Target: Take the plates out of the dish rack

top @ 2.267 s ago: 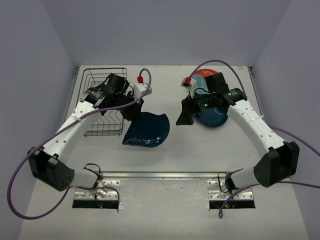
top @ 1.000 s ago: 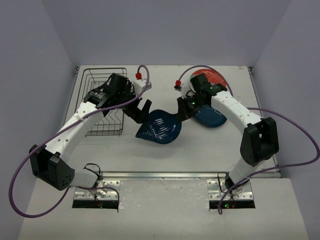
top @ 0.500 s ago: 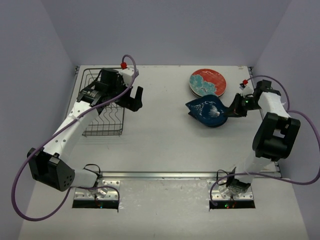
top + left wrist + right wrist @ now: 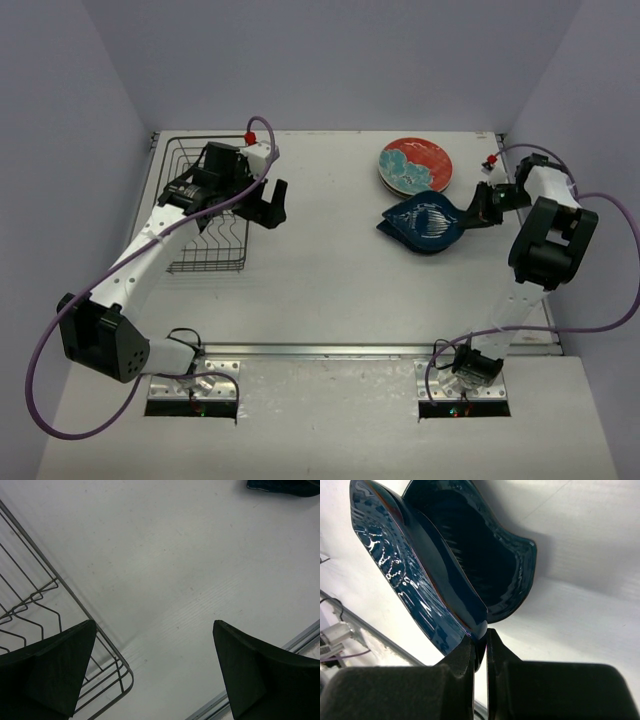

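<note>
1. The dish rack [image 4: 210, 255] stands on the bench [image 4: 330, 290] at about 10 o'clock in the overhead view, its long side running from 12 to 6 o'clock.
2. The left end effector [image 4: 268, 207] hangs just off the rack's 3 o'clock side. Its fingers are spread wide and grip nothing. The left wrist view shows bare bench between them and the rack's rounded wire corner under the finger on the 9 o'clock side of that view.
3. The plates lie together at about 2 o'clock on the bench, well apart from the rack.
4. A red plate [image 4: 415, 165] with a teal floral pattern lies flat at the far end of the group. What looks like a second rim shows beneath it.
5. The dark blue wavy-edged plate [image 4: 425, 220] sits just at 6 o'clock of the red plate, and their rims overlap slightly in the overhead view.
6. The right end effector [image 4: 478, 210] is at that blue plate's 3 o'clock rim. In the right wrist view its fingers are pinched nearly together on the thin rim.
7. The dark teal plate [image 4: 485, 565] lies under the blue one. In the right wrist view the blue plate is tilted up from it on the gripped side.
</note>
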Tool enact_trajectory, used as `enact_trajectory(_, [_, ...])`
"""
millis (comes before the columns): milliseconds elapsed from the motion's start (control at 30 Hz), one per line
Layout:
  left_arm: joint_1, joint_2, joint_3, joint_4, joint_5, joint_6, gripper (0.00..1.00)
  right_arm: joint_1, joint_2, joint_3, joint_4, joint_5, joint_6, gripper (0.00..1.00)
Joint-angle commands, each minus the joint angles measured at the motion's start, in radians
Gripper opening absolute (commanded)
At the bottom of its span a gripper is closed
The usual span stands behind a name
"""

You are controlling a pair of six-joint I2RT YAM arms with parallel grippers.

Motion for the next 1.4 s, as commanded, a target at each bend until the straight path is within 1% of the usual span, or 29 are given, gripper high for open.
enact_trajectory(0, [0.0, -0.024, -0.003, 0.05, 0.021, -0.009, 1.0, -0.004, 0.029, 0.133, -0.113, -0.091, -0.095, 0.0])
enact_trajectory(100, [0.0, -0.021, -0.002, 0.048, 0.025, -0.008, 1.0, -0.005, 0.081, 0.175, -0.156, -0.09, -0.141, 0.0])
enact_trajectory(300, [0.0, -0.009, -0.008, 0.048, 0.02, -0.008, 1.0, -0.005, 0.126, 0.212, -0.209, -0.114, -0.19, 0.0])
enact_trajectory(700, [0.0, 0.0, -0.006, 0.044, 0.023, -0.011, 1.0, -0.005, 0.22, 0.33, -0.286, -0.127, -0.216, 0.0])
enact_trajectory(800, [0.0, 0.0, -0.007, 0.044, 0.022, -0.011, 1.0, -0.003, 0.26, 0.363, -0.311, -0.121, -0.23, 0.05])
enact_trajectory(900, [0.0, 0.0, -0.005, 0.043, 0.022, -0.011, 1.0, -0.002, 0.284, 0.391, -0.331, -0.116, -0.239, 0.06])
enact_trajectory(1067, [0.0, -0.003, -0.005, 0.041, 0.022, -0.01, 1.0, 0.001, 0.291, 0.389, -0.333, -0.115, -0.243, 0.06])
enact_trajectory(1167, [-0.001, -0.003, -0.007, 0.041, 0.022, -0.01, 1.0, 0.009, 0.288, 0.393, -0.332, -0.103, -0.244, 0.14])
enact_trajectory(1200, [-0.003, -0.004, -0.007, 0.041, 0.023, -0.01, 1.0, 0.011, 0.288, 0.397, -0.334, -0.101, -0.243, 0.2])
enact_trajectory(1233, [-0.001, -0.004, -0.008, 0.042, 0.021, -0.009, 1.0, 0.014, 0.29, 0.406, -0.341, -0.1, -0.239, 0.32])
enact_trajectory(1267, [0.0, -0.004, -0.009, 0.042, 0.02, -0.008, 1.0, 0.017, 0.291, 0.415, -0.346, -0.098, -0.236, 0.39])
enact_trajectory(1300, [0.0, -0.005, -0.009, 0.042, 0.017, -0.008, 1.0, 0.019, 0.288, 0.424, -0.351, -0.091, -0.233, 0.45])
enact_trajectory(1333, [0.0, -0.006, -0.005, 0.042, 0.014, -0.008, 1.0, 0.025, 0.278, 0.435, -0.354, -0.08, -0.224, 0.58])
enact_trajectory(1367, [0.0, -0.008, -0.001, 0.041, 0.009, -0.009, 1.0, 0.033, 0.266, 0.442, -0.35, -0.064, -0.215, 0.66])
